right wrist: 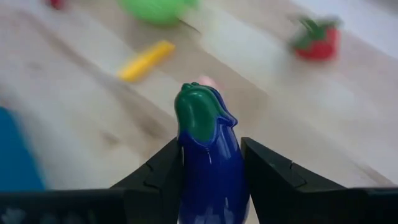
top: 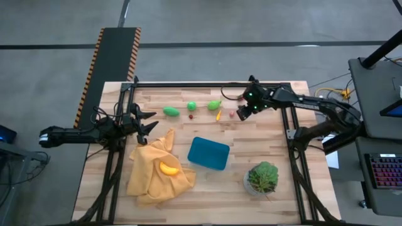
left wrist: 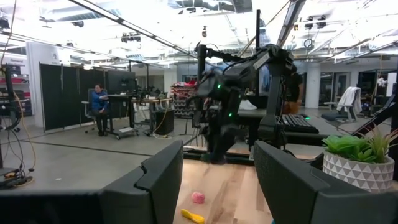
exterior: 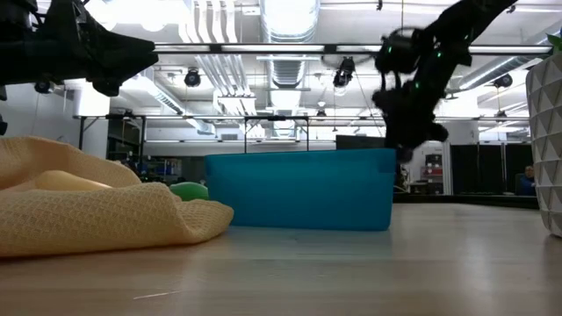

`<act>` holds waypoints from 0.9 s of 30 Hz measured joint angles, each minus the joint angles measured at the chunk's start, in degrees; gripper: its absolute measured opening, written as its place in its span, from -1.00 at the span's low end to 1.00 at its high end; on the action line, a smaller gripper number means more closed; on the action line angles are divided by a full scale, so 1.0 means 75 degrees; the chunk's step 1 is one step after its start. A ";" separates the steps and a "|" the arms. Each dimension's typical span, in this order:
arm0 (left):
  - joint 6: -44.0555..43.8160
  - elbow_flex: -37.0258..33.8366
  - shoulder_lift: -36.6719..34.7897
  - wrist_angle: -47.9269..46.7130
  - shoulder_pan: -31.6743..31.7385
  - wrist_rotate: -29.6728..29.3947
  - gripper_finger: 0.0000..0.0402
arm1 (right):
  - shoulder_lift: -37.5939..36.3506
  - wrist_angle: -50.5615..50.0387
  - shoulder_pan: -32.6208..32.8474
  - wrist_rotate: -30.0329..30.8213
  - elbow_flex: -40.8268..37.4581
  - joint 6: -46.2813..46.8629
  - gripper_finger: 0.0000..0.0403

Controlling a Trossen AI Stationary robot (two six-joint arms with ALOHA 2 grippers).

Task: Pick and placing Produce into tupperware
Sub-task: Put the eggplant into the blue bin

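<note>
The left gripper (top: pixel 149 123) hangs above the table's left side with its two fingers apart and nothing between them. Just below its tips in the high view lies a mustard-yellow cloth (top: pixel 151 172), bunched up, with a yellow-orange produce piece (top: pixel 168 167) resting in its folds. To the right of that cloth sits the teal tupperware (top: pixel 208 153), with nothing visible inside it.

Ahead of the left gripper, toward the right arm, a row of produce lies across the far part of the table: a green oval piece (top: pixel 171 112), a rounder green piece (top: pixel 191 106), a small red piece (top: pixel 191 116), another green piece (top: pixel 215 105), a thin yellow-orange piece (top: pixel 218 115) and a small pink piece (top: pixel 231 114).

The right gripper (top: pixel 240 113) is raised just beside that pink piece, at the row's right end. Its fingers are clamped on a purple eggplant (right wrist: pixel 211 155) with a green cap, held off the wood. Near the right arm, toward the table's near edge, stands a leafy potted plant (top: pixel 263 177).
</note>
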 joint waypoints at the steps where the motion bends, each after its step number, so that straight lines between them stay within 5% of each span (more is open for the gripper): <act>1: 0.0000 -0.0003 0.0000 -0.0002 -0.0002 0.0000 -0.09 | -0.0165 0.0125 0.0115 -0.0037 0.0000 0.0003 -0.30; 14: 0.0000 -0.0003 0.0000 0.0001 -0.0001 0.0012 -0.09 | -0.1889 0.1843 0.1816 -0.0018 0.0003 0.0082 -0.30; 27: 0.0000 -0.0003 0.0000 -0.0001 -0.0001 0.0017 -0.09 | -0.1472 0.2820 0.3530 0.0053 0.0009 0.0491 -0.30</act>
